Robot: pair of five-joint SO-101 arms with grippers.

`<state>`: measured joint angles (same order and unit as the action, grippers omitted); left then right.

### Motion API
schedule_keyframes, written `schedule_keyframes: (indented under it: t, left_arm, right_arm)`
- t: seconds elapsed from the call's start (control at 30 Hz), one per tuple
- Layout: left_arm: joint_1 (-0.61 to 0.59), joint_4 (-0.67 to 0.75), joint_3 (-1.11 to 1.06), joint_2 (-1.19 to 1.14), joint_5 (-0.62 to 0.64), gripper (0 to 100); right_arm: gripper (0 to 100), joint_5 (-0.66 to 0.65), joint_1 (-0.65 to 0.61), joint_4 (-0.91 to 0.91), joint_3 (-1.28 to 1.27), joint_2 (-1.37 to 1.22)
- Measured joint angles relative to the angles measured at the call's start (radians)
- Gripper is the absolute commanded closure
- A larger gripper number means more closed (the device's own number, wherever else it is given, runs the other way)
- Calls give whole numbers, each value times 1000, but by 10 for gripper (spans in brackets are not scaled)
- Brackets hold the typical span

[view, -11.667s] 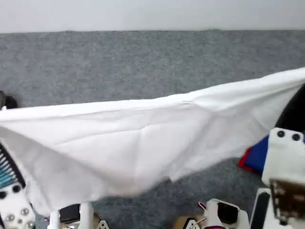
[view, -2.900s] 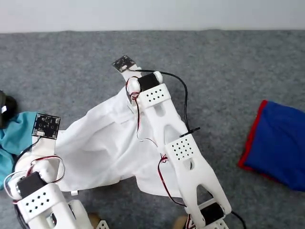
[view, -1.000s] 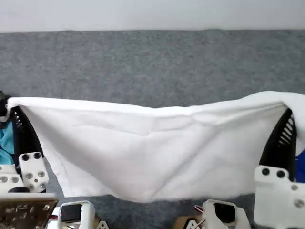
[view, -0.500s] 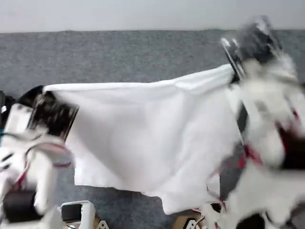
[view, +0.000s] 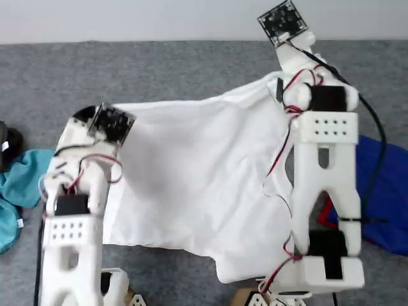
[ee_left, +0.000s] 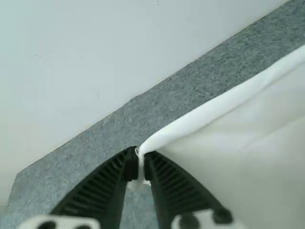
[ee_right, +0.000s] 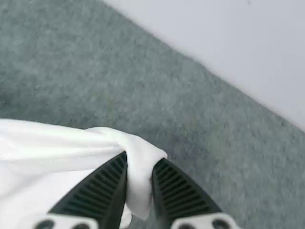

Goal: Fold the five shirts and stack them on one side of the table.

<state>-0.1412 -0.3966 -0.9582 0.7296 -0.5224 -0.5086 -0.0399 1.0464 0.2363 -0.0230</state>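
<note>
A white shirt (view: 197, 178) hangs stretched above the middle of the grey tabletop (view: 191, 70), and each arm pinches one of its far corners. The left claw (ee_left: 139, 160) is clenched on the shirt's far left corner, a thin fold of cloth between its black fingers (ee_left: 167, 179). The right claw (ee_right: 139, 164) grips a bunched knot of cloth at the far right corner, close to the tabletop's far edge. A teal shirt (view: 19, 185) sits crumpled at the left edge. A blue shirt (view: 382, 191) with red trim lies at the right edge, partly behind the right arm.
</note>
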Motion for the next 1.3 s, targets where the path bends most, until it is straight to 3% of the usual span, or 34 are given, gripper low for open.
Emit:
schedule_keyframes:
  t: [0.3,0.47,0.7,1.07,1.3]
  left_arm:
    - [0,28,450,-526,14,995]
    - [2,28,752,-789,104,995]
    - [5,28,1074,-1059,117,995]
    - [23,17,1155,-1117,120,995]
    - [37,-155,1155,-1117,63,995]
  right_arm:
    - [989,0,0,-336,5,-155]
    - [989,-5,0,-428,112,-272]
    - [989,-91,0,-485,327,-445]
    - [989,-109,0,-486,571,-589]
    - [989,-112,0,-307,578,-589]
